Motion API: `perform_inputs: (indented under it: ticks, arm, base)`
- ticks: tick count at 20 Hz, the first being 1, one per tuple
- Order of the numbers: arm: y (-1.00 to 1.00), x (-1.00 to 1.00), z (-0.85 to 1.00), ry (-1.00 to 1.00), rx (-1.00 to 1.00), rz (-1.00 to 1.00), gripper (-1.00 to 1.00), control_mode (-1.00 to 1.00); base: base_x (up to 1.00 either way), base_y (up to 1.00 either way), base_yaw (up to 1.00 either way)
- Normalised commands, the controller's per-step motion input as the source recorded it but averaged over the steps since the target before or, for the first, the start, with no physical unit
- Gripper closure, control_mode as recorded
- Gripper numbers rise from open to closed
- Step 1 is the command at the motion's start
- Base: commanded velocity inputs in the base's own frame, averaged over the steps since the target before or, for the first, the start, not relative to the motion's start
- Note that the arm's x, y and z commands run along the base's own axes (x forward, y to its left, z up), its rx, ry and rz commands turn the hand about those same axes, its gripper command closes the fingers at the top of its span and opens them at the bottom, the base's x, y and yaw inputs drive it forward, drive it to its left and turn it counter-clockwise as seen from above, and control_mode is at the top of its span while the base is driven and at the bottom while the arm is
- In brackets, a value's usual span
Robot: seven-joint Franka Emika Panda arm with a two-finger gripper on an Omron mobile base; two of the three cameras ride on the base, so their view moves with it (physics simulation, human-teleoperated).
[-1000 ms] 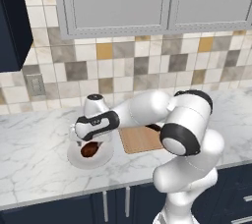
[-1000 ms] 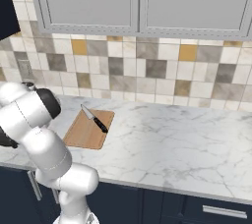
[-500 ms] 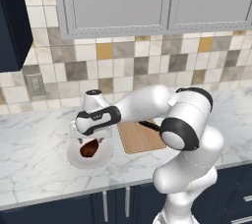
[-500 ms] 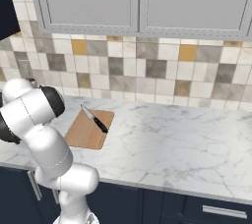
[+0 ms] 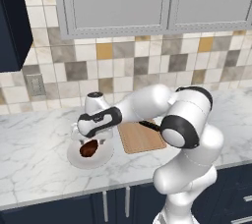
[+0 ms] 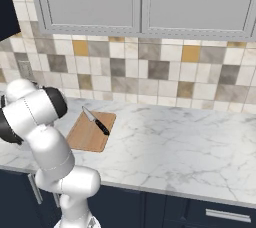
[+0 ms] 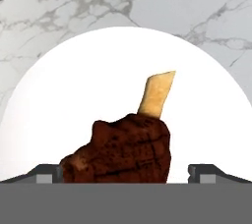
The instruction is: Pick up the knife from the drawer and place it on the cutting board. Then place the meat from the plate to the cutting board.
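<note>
The meat [image 7: 123,149], a dark reddish-brown chunk with a pale bone end, lies on the round white plate [image 7: 98,80]. My gripper [image 7: 128,174] is open and points straight down at it, one fingertip [image 7: 49,173] on each side of the chunk and clear of it. From the left base view, the hand hovers just above the meat [image 5: 89,148] on the plate [image 5: 74,158]. The knife [image 6: 96,121] lies diagonally on the light wooden cutting board [image 6: 87,137], right of the plate. The drawer is below the counter at the lower right.
White marble counter [image 6: 175,142] stretches to the right of the board. A tiled backsplash and grey wall cabinets rise behind. My own arm reaches over the near end of the cutting board [image 5: 138,139]. Navy cabinet fronts [image 5: 113,206] sit below the counter edge.
The arm has barely moved, and the hand is still at about the same height over the plate. Knife, board and meat have not moved.
</note>
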Motion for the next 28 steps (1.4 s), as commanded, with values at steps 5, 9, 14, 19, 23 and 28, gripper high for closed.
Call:
perform_inputs:
  ticks: [5, 9, 14, 19, 23, 28]
  arm:
    - [0.00, 0.03, -0.25, 0.00, -0.02, 0.02, -1.00, -1.00]
    - [-0.01, 0.00, -0.18, -0.06, 0.00, 0.00, -1.00, -1.00]
    - [-0.20, -0.15, -0.27, -0.17, 0.00, 0.00, -1.00, -1.00]
    - [-0.10, -0.04, -0.23, -0.17, 0.00, 0.00, 1.00, -1.00]
    - [0.00, 0.00, -0.04, -0.05, 0.00, 0.00, 1.00, -1.00]
    - [0.00, 0.00, 0.00, 0.00, 0.00, 0.00, 1.00, -1.00]
  base:
    - [0.00, 0.00, 0.00]
    - [0.00, 0.00, 0.00]
    - [0.00, 0.00, 0.00]
    - [0.00, 0.00, 0.00]
    - [0.00, 0.00, 0.00]
    - [0.00, 0.00, 0.00]
